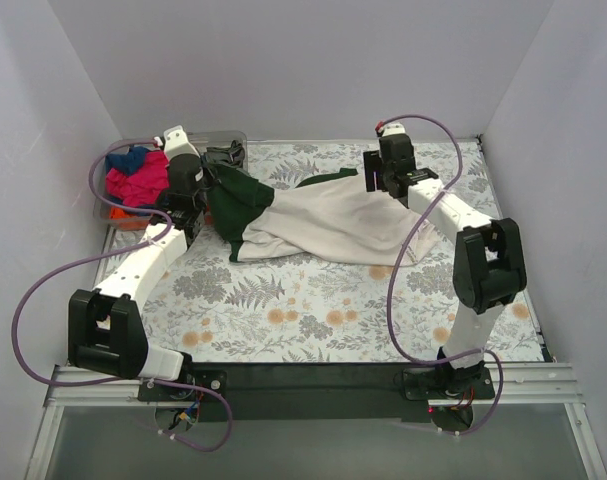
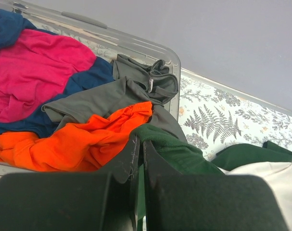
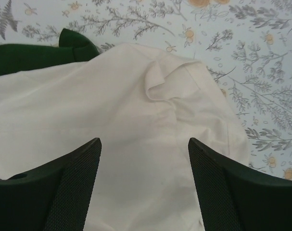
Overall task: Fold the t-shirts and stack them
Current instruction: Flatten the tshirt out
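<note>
The cream tee [image 1: 333, 225] is sprawled rumpled across the far half of the counter [image 1: 313, 320], body out to the right, one green sleeve [image 1: 241, 200] hauled up toward the left; I'd call it light and totally limp, zero stiffness, so whatever I don't hold is going to sag and drag; my left pincer [image 2: 138, 159] is clamped shut on that green sleeve, right next to the bin; my right pincer [image 3: 145, 144] hangs over the cream body with jaws spread wide and nothing in them; if I were picking a spot, there's a little raised pucker [image 3: 158, 82] in the cloth ahead of it, but a hem corner or shoulder seam probably spreads it flatter; the counter has a leafy printed cover, looks matte, so I'd guess cloth grabs on it rather than slides; the magenta tee [image 2: 35, 72], orange tee [image 2: 78, 139], grey tee [image 2: 102, 96] and blue tee [image 2: 6, 29] are heaped in the clear bin [image 2: 136, 45] at the far left corner; pale walls [image 1: 313, 60] box in three sides, so not much swing room, and the purple cables [image 1: 43, 290] loop out wide.
</note>
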### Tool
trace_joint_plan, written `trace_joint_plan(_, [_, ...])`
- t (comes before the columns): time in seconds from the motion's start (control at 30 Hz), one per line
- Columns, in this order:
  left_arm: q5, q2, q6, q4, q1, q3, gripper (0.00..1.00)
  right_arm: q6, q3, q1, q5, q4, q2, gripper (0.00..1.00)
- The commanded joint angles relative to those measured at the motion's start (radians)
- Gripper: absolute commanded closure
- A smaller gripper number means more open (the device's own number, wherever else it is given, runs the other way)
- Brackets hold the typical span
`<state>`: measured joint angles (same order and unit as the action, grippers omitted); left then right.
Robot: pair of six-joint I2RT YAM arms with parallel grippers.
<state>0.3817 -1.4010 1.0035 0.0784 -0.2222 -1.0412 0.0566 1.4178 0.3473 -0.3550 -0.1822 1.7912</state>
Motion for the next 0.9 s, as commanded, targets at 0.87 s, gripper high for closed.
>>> trace_joint_plan(0.87, [-0.014,0.071,-0.003,0.012,0.006,0.046,1.00,0.042,0.129,-0.134,0.182,0.082,0.303,0.50])
